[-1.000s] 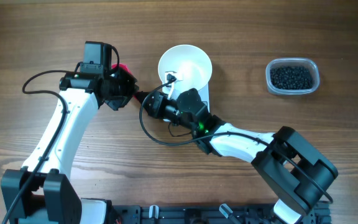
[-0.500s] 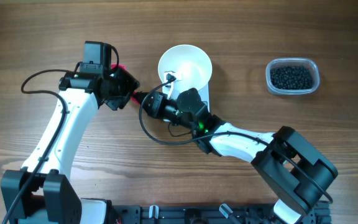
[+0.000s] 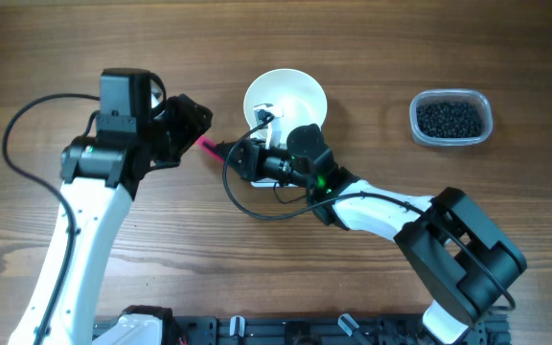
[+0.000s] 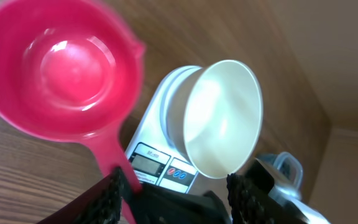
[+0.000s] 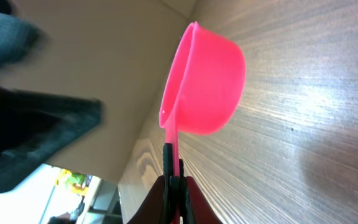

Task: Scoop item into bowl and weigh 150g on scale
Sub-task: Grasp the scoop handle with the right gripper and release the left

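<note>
The empty pink scoop hangs over the wood, its handle pinched in my right gripper, which is shut on it. In the overhead view only the handle shows, between my right gripper and my left gripper. My left gripper is open above the scoop and touches nothing. The white bowl sits empty on the scale, also seen as the bowl from above. The item fills a clear tub at the right.
The clear tub stands at the far right, apart from the bowl. The right arm stretches diagonally from the lower right to the scale. The left arm rises along the left side.
My left gripper has opened, let go of the scoop and pulled up and to the left. The right gripper stays shut on the scoop's handle and has hardly moved.
</note>
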`<state>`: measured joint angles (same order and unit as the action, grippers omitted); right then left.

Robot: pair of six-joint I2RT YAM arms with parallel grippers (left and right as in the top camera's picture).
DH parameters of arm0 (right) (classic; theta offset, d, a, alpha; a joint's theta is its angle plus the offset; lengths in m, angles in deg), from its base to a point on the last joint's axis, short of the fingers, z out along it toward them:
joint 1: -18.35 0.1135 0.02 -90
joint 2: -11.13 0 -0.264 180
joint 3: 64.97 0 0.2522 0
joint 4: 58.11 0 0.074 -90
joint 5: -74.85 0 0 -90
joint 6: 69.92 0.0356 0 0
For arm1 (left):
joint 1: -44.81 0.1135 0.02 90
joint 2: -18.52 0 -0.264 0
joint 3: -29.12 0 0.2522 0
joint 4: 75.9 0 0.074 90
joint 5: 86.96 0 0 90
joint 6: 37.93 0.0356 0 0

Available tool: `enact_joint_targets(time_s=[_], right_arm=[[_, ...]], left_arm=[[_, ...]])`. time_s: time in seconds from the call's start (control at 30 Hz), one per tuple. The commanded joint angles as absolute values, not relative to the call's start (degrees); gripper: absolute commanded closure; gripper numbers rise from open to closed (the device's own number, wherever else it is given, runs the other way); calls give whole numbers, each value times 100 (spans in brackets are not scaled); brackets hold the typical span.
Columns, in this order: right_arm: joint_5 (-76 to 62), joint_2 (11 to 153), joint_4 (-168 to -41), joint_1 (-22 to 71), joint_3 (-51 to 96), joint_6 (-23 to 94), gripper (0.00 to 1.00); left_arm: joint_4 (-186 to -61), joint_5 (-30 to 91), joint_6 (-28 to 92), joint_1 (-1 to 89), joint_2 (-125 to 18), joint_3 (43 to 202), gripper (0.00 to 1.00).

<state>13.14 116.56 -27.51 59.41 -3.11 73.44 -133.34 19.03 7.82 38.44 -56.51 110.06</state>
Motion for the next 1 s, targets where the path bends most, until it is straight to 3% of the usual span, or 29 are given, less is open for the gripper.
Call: enact_joint_targets(time_s=[0.0, 0.1, 0.23, 0.37, 0.5, 0.6, 0.73, 0.97], right_arm=[[1494, 11284, -3245, 5781, -202, 6813, 96], [1502, 10882, -3901, 5727, -202, 6236, 96], [1590, 10484, -4343, 5727, -202, 5841, 96], [1804, 10307, -4600, 5666, -204, 5764, 96], [2243, 10303, -4487, 5355, -204, 6035, 96], [2440, 10303, -4347, 5276, -204, 6101, 96], [2440, 10305, -4347, 5276, -202, 6227, 96], [2438, 10305, -4340, 5276, -202, 6536, 96]], left_arm=[[-13699, 1761, 1272, 3822, -5023, 11115, 41], [-14040, 781, 1626, 3822, -4682, 11115, 39], [-14169, 497, 1899, 3933, -4890, 11115, 38], [-14132, 1590, 1516, 4832, -5307, 11115, 38], [-14068, 3048, 1910, 5920, -5983, 11113, 39], [-13907, 3610, 1877, 5962, -6400, 11113, 39], [-13697, 3900, 2498, 5855, -6560, 11113, 48], [-13679, 2987, 3389, 5142, -6560, 11113, 49]])
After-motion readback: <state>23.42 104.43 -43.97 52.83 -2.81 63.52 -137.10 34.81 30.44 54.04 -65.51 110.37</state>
